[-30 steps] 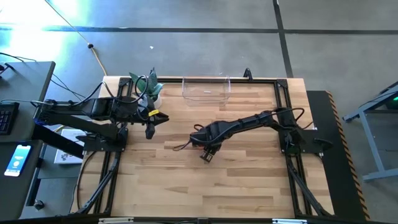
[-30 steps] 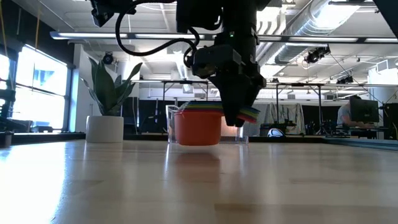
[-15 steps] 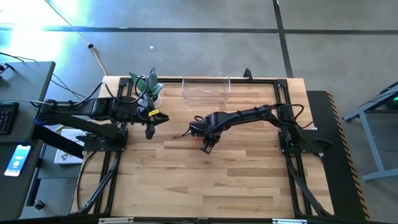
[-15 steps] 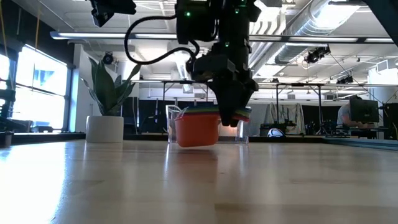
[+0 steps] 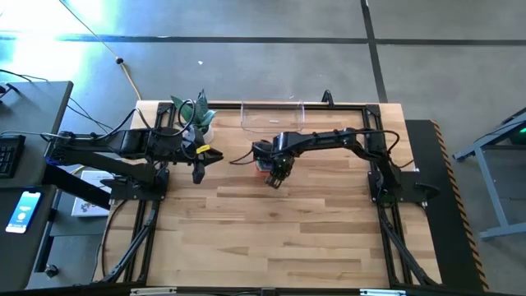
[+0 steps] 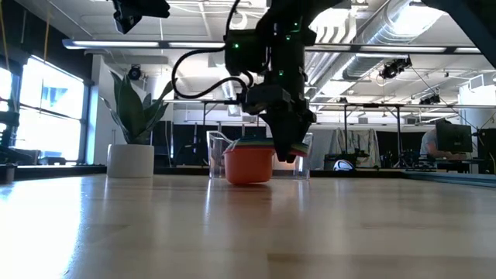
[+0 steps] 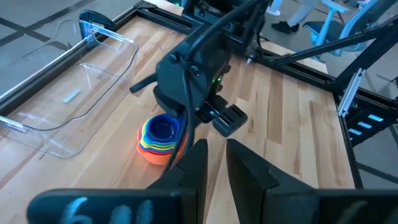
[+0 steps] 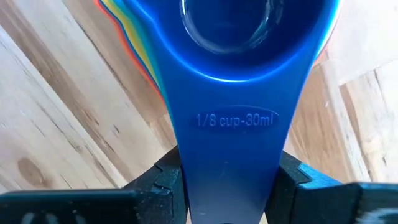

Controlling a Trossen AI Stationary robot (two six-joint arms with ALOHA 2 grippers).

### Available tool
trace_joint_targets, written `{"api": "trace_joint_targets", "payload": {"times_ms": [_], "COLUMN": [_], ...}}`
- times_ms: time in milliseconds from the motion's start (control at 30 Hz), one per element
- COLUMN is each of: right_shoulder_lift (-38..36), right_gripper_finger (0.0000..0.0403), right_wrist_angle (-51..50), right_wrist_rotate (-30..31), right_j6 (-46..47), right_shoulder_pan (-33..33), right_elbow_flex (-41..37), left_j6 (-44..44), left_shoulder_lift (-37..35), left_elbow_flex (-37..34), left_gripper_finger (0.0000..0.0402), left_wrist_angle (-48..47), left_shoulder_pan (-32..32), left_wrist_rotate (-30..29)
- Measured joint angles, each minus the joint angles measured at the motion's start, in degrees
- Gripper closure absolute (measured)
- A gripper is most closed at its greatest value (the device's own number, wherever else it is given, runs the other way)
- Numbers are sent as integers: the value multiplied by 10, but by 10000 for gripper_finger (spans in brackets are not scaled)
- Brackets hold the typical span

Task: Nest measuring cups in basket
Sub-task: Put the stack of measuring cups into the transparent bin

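Note:
The measuring cups (image 5: 263,156) sit nested in one stack, orange outermost (image 6: 248,164) and blue innermost (image 7: 163,127). My right gripper (image 5: 276,174) is shut on their handles, just near of the clear basket (image 5: 272,117), which stands at the table's far edge. The blue handle (image 8: 230,124) fills the right wrist view. The stack's base is at table level in the low view; I cannot tell whether it touches the wood. My left gripper (image 5: 199,170) hangs slightly open over the table's left part, touching nothing. My right gripper pinches the stacked handles, with the blue one (image 8: 231,155) on top, between its two fingers (image 8: 163,182). The fingers close on the handles' two side edges. They point almost straight down, across the handles. The stack stays upright with its bowls toward the basket.
A white plant pot (image 5: 202,123) with green leaves stands at the far left, beside my left arm. The basket (image 7: 68,93) holds nothing. Bare wood lies across the table's near half (image 5: 271,238). Desks and equipment fill the room beyond.
My right gripper has moved toward the table's far edge and the basket, staying shut, and the nested stack has gone with it, upright. My left arm has kept still.

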Motion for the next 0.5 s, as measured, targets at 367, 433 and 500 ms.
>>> {"api": "trace_joint_targets", "payload": {"times_ms": [367, 433, 500], "right_shoulder_lift": [0, 0, 0], "right_gripper_finger": [266, 275, 279], "right_wrist_angle": [6, 6, 7], "right_wrist_rotate": [-9, -9, -10], "right_j6": [-16, -26, -30], "right_shoulder_pan": [-29, -32, -33], "right_elbow_flex": [0, 0, 0], "left_j6": [-16, -16, -16], "left_shoulder_lift": [0, 0, 0], "left_elbow_flex": [0, 0, 0], "left_gripper_finger": [353, 353, 353], "left_wrist_angle": [0, 1, 0], "left_shoulder_pan": [0, 0, 0], "left_wrist_rotate": [0, 0, 0]}}
